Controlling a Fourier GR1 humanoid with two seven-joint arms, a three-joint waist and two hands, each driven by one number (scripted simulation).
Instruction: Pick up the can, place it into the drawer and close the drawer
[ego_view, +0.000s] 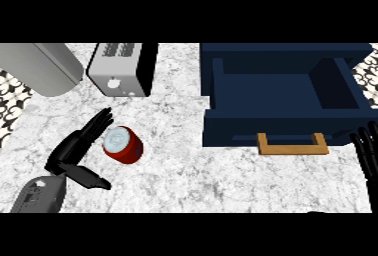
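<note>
A red can (122, 144) with a silver top stands upright on the marble counter at centre left. My left hand (74, 155) is right beside it on its left, fingers straight and reaching up along the can, thumb spread out below it; nothing is grasped. The dark blue drawer (284, 87) stands pulled open at the upper right, its inside bare, with a wooden handle (292, 145) on its front. My right hand (366, 150) rests at the right edge, fingers up and straight, just right of the drawer's front.
A silver toaster (122, 70) stands at the back, left of the drawer. A grey rounded appliance (37, 67) sits at the far left. Bare marble counter (199, 180) lies between the can and the drawer front.
</note>
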